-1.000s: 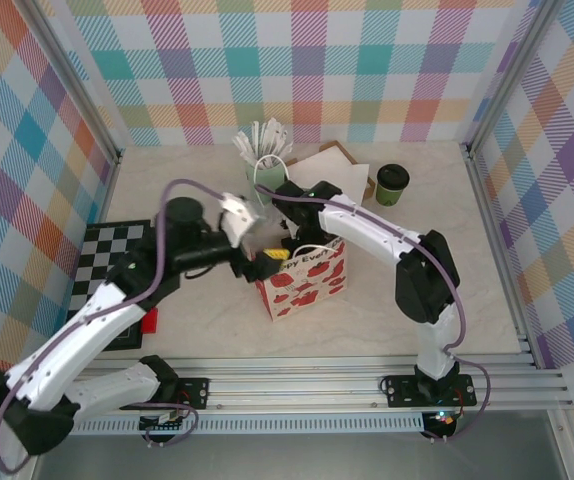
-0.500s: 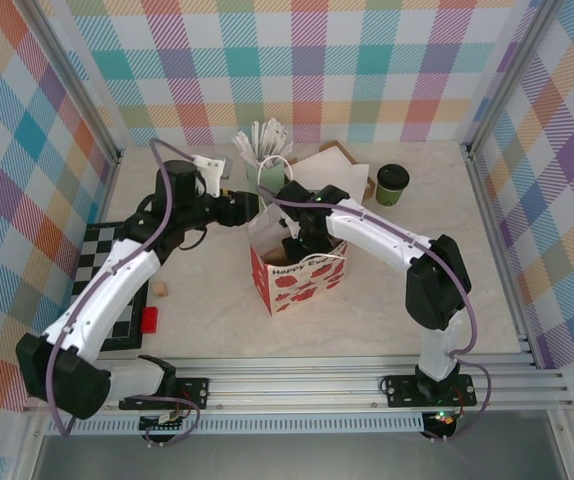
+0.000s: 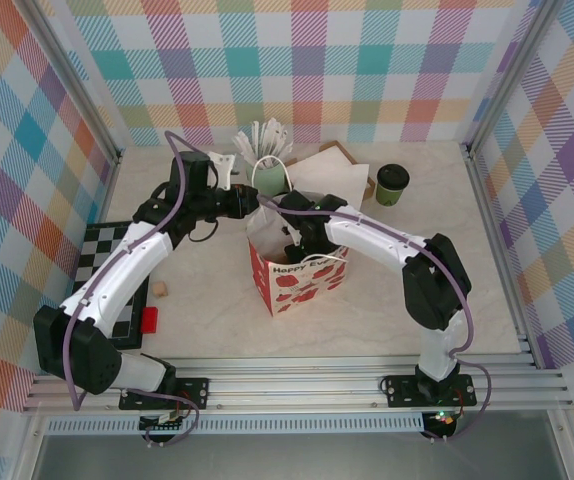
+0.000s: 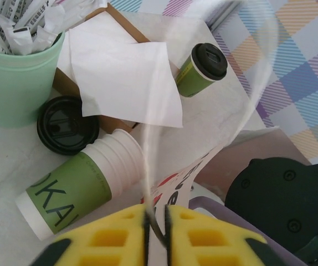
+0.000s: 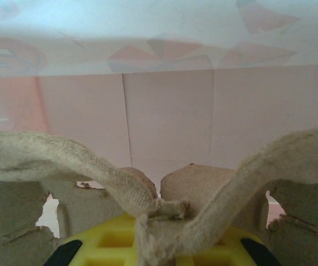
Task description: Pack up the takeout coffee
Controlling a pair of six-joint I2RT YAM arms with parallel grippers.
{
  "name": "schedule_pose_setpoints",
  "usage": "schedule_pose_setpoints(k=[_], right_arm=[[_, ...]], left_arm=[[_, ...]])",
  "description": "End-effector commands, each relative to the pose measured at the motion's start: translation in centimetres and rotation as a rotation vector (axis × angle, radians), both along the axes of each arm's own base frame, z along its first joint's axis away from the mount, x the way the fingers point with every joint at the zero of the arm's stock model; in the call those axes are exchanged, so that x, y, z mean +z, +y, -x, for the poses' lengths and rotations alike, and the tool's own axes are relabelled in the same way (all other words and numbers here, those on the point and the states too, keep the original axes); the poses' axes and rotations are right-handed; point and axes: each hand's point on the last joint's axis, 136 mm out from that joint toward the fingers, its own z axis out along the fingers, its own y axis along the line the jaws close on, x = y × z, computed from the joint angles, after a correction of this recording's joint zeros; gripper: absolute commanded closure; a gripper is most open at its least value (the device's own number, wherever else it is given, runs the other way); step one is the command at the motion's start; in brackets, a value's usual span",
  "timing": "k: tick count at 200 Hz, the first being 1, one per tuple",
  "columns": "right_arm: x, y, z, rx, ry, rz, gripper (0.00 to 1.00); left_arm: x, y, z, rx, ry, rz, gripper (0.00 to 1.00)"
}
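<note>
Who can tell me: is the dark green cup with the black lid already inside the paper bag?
No, the takeout coffee stands upright on the table, well apart from the paper bag.

The handle of the paper bag (image 4: 182,182) is pinched between the yellow pads of the left gripper (image 4: 154,219). Beyond it, the lidded takeout coffee (image 4: 200,69) is seen on the table (image 4: 220,119), apart from a toppled stack of cups (image 4: 87,183), a loose black lid (image 4: 67,124), a white napkin (image 4: 126,77) and a pale green cup (image 4: 15,88) of wrapped sticks (image 4: 20,25).
</note>
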Motion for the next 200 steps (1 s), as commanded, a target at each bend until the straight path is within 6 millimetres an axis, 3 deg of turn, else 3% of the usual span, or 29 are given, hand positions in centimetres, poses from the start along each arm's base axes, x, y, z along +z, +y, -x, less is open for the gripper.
schedule_pose_setpoints(k=[1,11,109,169,200], right_arm=[[-1.0,-0.2,0.2,0.016,0.002,0.024,1.00],[-1.4,-0.3,0.2,0.018,0.003,0.035,1.00],[-5.3,-1.7,0.9,0.053,0.011,0.135,1.00],[-9.0,-2.5,1.5,0.044,0.061,0.204,1.00],[-9.6,-2.9,1.9,0.025,0.085,0.234,0.99]], left_arm=[[1.5,0.2,-0.2,0.018,-0.030,0.025,0.95],[1.5,0.2,-0.2,0.024,-0.027,0.035,1.00],[3.6,-0.7,-0.5,0.031,-0.087,0.113,1.00],[4.6,-2.9,1.9,-0.128,-0.186,0.144,1.00],[4.3,-3.8,2.9,-0.198,-0.230,0.119,1.00]])
